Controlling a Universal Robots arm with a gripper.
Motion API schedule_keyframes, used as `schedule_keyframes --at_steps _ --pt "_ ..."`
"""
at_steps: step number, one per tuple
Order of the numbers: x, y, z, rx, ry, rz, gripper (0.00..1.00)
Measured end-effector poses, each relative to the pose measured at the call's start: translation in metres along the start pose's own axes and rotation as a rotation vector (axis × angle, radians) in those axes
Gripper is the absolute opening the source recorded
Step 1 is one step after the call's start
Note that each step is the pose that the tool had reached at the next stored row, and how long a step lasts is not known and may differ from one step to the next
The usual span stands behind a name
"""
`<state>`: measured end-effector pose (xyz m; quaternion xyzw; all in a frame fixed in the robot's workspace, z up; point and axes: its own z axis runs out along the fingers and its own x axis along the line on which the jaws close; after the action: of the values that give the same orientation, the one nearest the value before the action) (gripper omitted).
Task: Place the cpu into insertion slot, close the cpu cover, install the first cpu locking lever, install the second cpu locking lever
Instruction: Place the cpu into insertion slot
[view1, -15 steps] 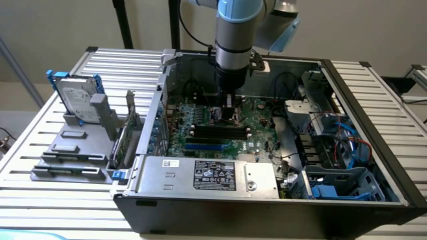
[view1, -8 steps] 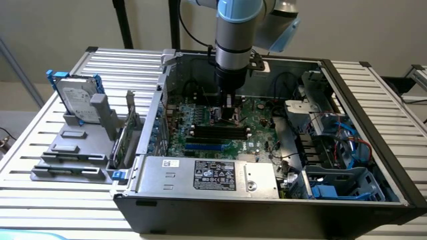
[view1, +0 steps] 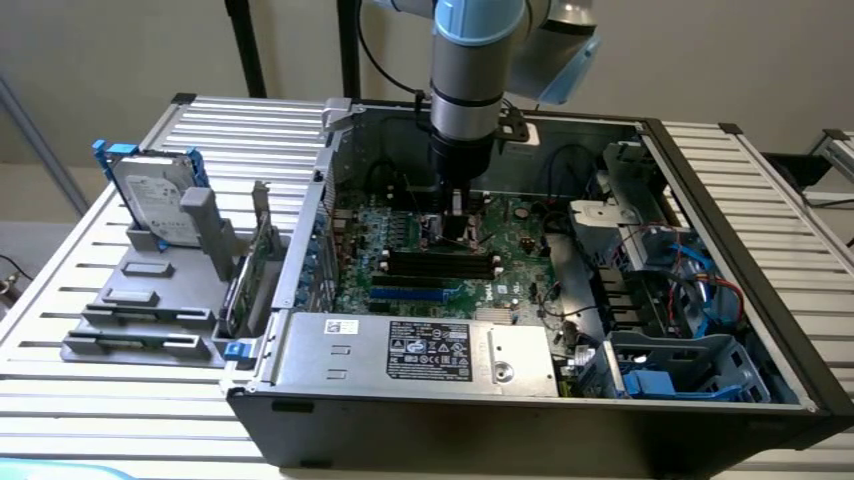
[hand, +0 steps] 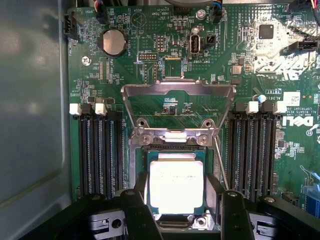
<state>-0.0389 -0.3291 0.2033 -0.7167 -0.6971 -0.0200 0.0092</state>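
Cpu (hand: 176, 186) lies flat in the insertion slot (hand: 175, 149), jaws apart either side of it, cpu cover (hand: 177, 90) tipped up open. Seating likely wants it level and square, no side push. Computer case (view1: 534, 425) sits on a slatted metal surface (view1: 80, 400), pale wall (view1: 107, 50) behind.

DELL logo (hand: 296, 121) on circuit board (hand: 240, 45) (white print)

Slatted metal tabletop (view1: 107, 400) carries open PC case (view1: 534, 435); grey rack (view1: 140, 300) beside it, ext. view's left, w/ HDD (view1: 150, 195) upright.
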Motion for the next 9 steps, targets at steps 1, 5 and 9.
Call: schedule_keyframes --at_steps 1,5,9 --pt "0.0 0.0 0.0001 -0.0001 -0.0002 0.002 0.54" --pt "0.0001 0.0 0.0008 -0.0004 -0.0009 0.007 0.54" --pt "0.0005 -0.0002 0.0015 -0.0005 -0.0025 0.01 0.54"
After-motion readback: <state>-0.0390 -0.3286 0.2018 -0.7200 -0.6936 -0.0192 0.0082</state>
